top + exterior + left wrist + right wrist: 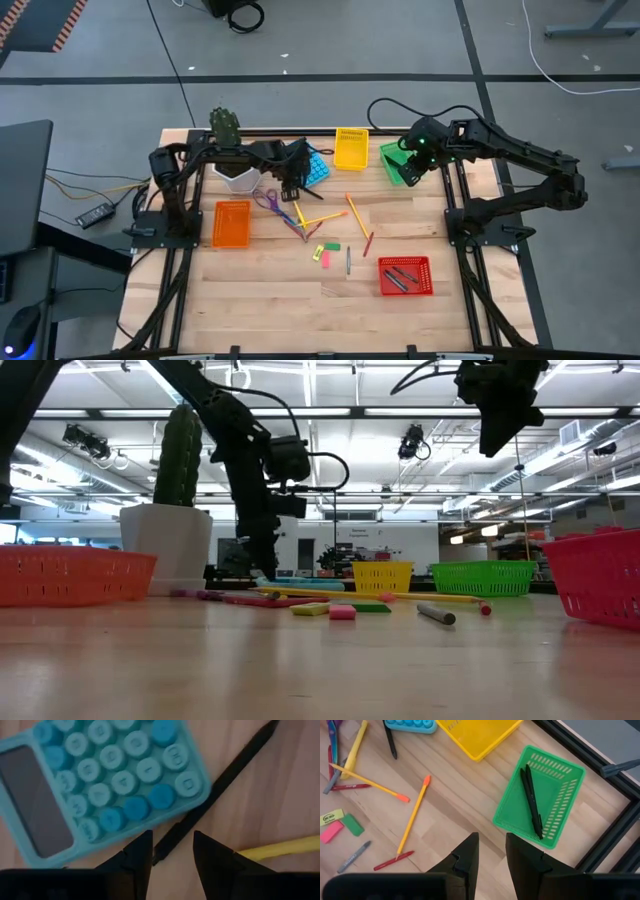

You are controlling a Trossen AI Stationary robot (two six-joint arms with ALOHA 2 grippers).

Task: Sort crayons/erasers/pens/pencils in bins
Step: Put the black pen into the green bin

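Wooden desk [270,300] carries a black pen [215,790] beside the blue calculator [100,785]. Left gripper [172,851] hovers over it, jaws spread astride its near end, its length running away diagonally. Right gripper [492,852], jaws apart and empty, waits above the green bin [540,795].

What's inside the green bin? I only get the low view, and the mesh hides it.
Observer: Two black pens lie side by side in the green bin; the right wrist view looks straight into it.
Operator: What is the left gripper reaching for? It's all dark from here.
Observer: The left gripper is open, one finger on each side of the end of a black pen on the table.
Operator: What's next to that one?
Observer: The blue calculator, right alongside it.
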